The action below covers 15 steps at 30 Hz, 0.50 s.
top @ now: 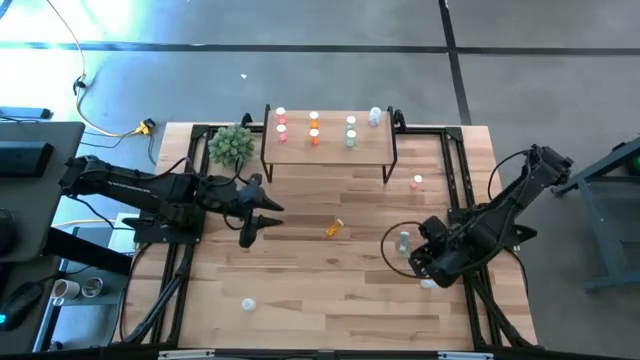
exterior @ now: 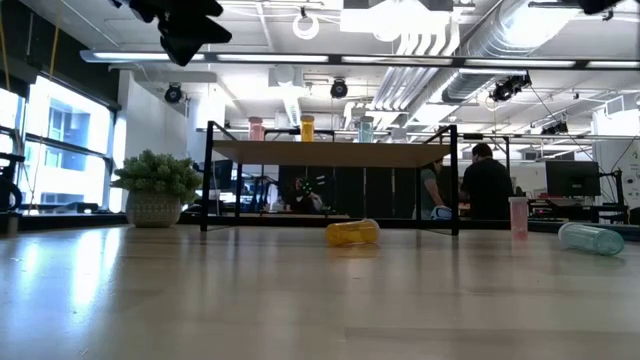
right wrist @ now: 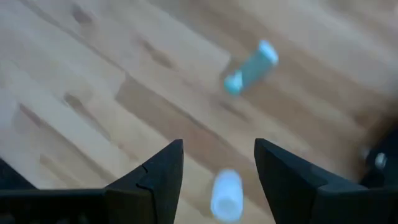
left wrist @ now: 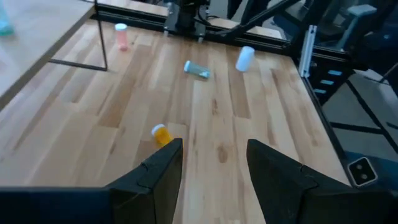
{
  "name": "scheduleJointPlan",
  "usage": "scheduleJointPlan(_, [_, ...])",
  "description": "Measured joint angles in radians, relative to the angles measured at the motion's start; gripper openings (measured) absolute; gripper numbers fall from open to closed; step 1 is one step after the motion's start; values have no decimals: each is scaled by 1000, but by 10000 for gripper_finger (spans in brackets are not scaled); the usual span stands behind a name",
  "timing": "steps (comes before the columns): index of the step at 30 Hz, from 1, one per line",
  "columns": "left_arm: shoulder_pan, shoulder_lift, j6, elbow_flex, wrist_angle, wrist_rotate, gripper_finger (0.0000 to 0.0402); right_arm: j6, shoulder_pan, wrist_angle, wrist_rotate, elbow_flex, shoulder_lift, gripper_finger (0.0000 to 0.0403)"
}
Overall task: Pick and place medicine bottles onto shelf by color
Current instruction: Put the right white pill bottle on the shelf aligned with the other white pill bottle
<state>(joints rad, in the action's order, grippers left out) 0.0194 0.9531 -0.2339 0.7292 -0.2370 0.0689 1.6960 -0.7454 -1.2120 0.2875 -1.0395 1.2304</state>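
No readable text, label, brand, number or sign appeared in any of the four views. The medicine bottles (top: 314,128) on the shelf (top: 330,152) and those lying on the counter (top: 300,290) showed only plain colour, any labels being too small to make out. The arms carried no legible markings, and the monitors and fittings in the room behind the counter showed nothing that could be read.
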Motion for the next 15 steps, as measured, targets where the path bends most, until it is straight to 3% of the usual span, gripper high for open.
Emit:
scheduleJointPlan(4, [16,0,-3,0,13,0,170,84,-56,39,-61,42,0,188])
scheduleJointPlan(15, [17,0,-36,0,25,25,170,278,-205,121,-64,146,1,188])
